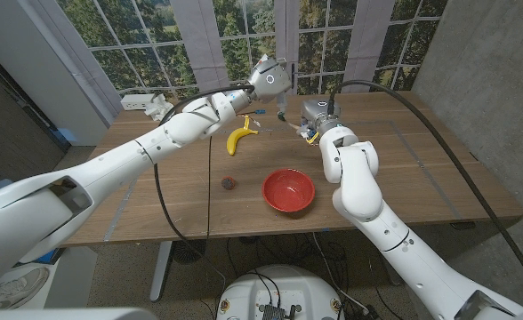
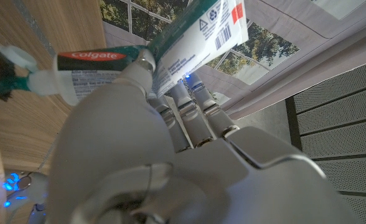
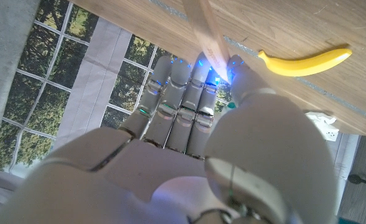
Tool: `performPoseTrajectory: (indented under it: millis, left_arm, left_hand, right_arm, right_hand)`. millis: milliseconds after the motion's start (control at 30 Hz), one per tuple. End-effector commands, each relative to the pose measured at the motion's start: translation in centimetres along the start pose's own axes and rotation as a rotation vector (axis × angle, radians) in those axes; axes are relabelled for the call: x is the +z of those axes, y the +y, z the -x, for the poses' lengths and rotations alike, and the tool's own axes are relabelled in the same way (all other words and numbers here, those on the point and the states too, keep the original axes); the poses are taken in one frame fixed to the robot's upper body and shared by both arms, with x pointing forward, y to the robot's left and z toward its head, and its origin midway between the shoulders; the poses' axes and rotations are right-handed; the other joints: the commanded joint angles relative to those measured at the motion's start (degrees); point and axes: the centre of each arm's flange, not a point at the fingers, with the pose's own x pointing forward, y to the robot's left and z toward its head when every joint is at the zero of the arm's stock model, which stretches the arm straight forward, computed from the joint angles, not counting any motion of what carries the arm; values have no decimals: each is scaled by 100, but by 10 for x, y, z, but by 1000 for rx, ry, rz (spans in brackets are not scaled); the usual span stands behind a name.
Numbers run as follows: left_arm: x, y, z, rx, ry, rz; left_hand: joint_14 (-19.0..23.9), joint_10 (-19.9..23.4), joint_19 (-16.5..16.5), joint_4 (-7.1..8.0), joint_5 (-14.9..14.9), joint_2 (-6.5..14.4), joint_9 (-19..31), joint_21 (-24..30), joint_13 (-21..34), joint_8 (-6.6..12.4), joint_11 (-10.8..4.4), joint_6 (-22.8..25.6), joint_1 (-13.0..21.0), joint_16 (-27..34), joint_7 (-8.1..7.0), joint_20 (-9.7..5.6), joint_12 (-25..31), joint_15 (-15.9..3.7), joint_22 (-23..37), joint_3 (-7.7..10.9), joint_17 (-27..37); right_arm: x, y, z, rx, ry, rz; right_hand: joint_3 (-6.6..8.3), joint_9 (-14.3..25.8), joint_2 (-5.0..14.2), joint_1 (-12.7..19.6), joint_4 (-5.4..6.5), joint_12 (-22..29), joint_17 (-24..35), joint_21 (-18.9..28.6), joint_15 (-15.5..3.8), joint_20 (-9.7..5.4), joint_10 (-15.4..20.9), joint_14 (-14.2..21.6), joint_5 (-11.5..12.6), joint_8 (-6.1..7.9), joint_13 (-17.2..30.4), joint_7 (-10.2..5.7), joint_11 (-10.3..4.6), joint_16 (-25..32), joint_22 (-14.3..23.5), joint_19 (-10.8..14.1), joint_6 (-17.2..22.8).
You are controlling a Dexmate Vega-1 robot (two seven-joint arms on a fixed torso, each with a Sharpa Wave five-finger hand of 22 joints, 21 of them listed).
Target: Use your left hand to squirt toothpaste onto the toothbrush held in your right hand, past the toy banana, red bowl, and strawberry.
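My left hand (image 1: 269,78) is raised over the far middle of the table and grips a white and green Colgate toothpaste tube (image 2: 183,43). In the left wrist view the tube's white nozzle (image 2: 43,81) sits right beside the dark green bristles of the toothbrush (image 2: 1,73). My right hand (image 1: 316,119) is just right of and below the left hand. It holds the toothbrush by its pale handle (image 3: 205,32), which reaches out past the fingers (image 3: 183,93). The yellow toy banana (image 1: 240,138) lies on the table to the left of both hands.
A red bowl (image 1: 288,189) stands near the front middle of the wooden table (image 1: 404,169). A small dark strawberry (image 1: 229,183) lies left of it. A white power strip (image 1: 146,104) sits at the far left corner. Windows and curtains are behind the table.
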Motion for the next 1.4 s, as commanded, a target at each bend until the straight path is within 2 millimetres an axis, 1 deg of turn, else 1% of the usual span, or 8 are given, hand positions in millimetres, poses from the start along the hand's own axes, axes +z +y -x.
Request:
performPoseTrajectory:
  millis: [33,133,467,867,1400]
  left_arm:
    - [0,1,0,-9,5,3]
    - [0,1,0,-9,-1,-4]
    - [1,-2,0,1,7,-29]
    - [1,-5,2,41,71,-47]
    - [-2,-6,3,72,211,32]
  left_hand:
    - [5,231,-29,7,31,11,11,64,442,-21,-229,-2,-39,-27,-32,-616,17,-654,34,-13,16]
    - [-6,229,-40,10,36,18,12,72,444,-29,-229,-16,-44,-36,-20,-618,12,-653,35,-15,13]
    - [-60,168,-83,14,56,45,22,120,435,-66,-235,-95,-57,-76,-77,-586,-52,-653,39,-21,5]
    - [-106,128,-106,8,66,57,28,166,376,-85,-245,-131,-61,-111,-106,-579,-133,-653,37,-28,-5]
    - [-99,158,-101,10,72,52,32,227,341,-91,-243,-136,-86,-122,-113,-573,-166,-653,33,-55,-3]
  right_arm:
    - [-8,1,0,-90,28,-37]
    - [-8,2,0,-89,25,-40]
    - [-8,4,-1,-67,31,-31]
    - [-7,5,-5,-37,37,-24]
    - [-11,8,-8,-21,55,-41]
  right_hand:
    - [361,28,97,17,141,1,17,34,-546,-119,337,-1,26,23,17,-82,-325,-16,7,-19,90]
    - [367,31,102,19,139,10,17,36,-548,-118,321,3,25,20,48,-82,-331,-17,7,-22,82]
    - [375,33,104,0,143,-14,12,33,-548,-109,323,-7,20,18,21,-93,-331,-39,6,-49,82]
    - [388,42,104,-12,140,-21,11,34,-548,-106,311,-15,19,14,33,-99,-328,-63,5,-64,68]
    - [402,39,101,-15,134,-37,14,36,-548,-102,321,-6,20,10,19,-93,-327,-73,4,-76,75]
